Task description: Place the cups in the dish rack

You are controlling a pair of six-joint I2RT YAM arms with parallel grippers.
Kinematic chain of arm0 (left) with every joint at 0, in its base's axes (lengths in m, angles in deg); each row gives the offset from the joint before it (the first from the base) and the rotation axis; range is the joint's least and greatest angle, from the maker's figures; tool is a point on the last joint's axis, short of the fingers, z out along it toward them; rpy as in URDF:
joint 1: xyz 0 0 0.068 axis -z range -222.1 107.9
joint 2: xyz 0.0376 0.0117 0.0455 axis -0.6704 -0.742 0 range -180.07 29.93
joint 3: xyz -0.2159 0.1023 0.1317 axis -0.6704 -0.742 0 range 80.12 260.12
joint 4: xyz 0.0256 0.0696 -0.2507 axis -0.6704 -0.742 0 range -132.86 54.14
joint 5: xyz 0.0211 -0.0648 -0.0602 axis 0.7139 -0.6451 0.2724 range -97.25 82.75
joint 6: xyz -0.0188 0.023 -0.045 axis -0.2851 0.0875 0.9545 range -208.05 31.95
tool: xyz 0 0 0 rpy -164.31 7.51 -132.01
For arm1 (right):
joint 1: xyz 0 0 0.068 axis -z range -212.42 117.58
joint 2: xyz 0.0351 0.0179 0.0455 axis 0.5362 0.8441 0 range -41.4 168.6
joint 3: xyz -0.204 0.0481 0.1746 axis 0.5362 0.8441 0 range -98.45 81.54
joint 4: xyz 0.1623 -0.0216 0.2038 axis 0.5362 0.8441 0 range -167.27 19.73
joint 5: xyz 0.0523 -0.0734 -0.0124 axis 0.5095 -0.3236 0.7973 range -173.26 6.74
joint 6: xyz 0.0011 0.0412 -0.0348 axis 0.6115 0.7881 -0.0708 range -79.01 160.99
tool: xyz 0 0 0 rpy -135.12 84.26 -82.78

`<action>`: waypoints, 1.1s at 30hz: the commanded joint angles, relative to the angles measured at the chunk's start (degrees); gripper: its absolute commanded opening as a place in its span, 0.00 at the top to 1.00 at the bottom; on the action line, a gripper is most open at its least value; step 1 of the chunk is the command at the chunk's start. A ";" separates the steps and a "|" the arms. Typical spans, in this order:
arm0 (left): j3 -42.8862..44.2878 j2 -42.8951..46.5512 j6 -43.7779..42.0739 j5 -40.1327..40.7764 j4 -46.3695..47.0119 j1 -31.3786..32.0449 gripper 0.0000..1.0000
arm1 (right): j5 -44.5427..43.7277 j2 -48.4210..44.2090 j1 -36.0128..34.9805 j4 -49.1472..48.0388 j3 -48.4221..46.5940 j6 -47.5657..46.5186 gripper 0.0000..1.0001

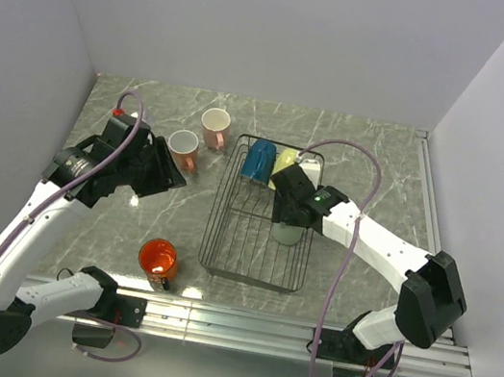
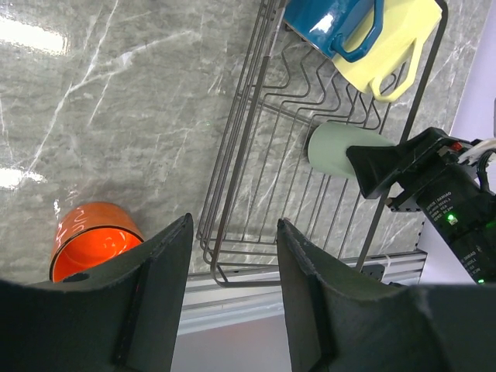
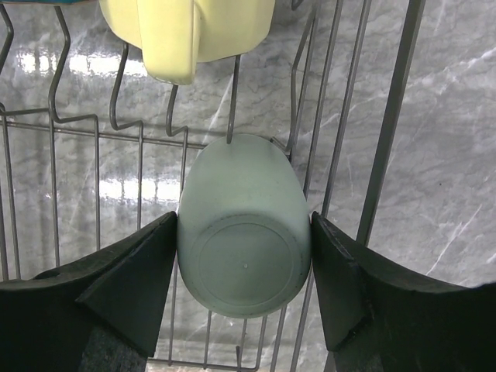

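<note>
The black wire dish rack [image 1: 218, 212] lies mid-table. A blue cup [image 1: 259, 160] and a pale yellow cup [image 1: 285, 162] rest at its far end. My right gripper [image 1: 288, 216] is shut on the mint green cup [image 3: 244, 232], bottom towards the camera, held over the rack's wires [image 3: 391, 116] below the yellow cup [image 3: 194, 31]. My left gripper [image 1: 169, 174] is open and empty, beside two pink cups [image 1: 215, 127] [image 1: 182, 148] left of the rack. The orange cup [image 1: 159, 258] stands near the front; it also shows in the left wrist view [image 2: 89, 240].
An aluminium rail [image 1: 238, 321] runs along the near table edge. Grey walls close in the left, back and right. The right arm [image 2: 442, 194] reaches over the rack's right side.
</note>
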 commanded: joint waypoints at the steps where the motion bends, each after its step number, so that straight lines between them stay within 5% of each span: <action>1: 0.46 0.61 0.03 0.84 0.08 -0.17 0.48 | -2.51 -1.01 0.11 -1.18 2.02 1.15 0.84; 3: 0.46 0.43 0.03 0.75 0.34 -0.26 0.48 | -3.03 -1.36 0.11 -0.92 2.03 1.68 0.57; 6: 0.63 0.17 -0.23 0.84 0.69 -0.17 0.48 | -4.26 -1.89 0.11 -0.40 1.77 2.03 0.34; 12: 1.42 -1.06 -1.11 0.84 1.31 -0.17 0.48 | -5.67 -3.03 0.20 1.98 -0.17 2.38 0.05; 24: 4.76 -6.51 -6.99 6.38 -0.98 -2.54 0.47 | -6.28 -9.35 0.11 11.55 -11.49 2.47 0.01; 33: 5.90 -16.96 -14.64 3.75 2.45 -13.70 0.49 | -3.56 -22.35 0.11 17.62 -14.60 2.73 0.00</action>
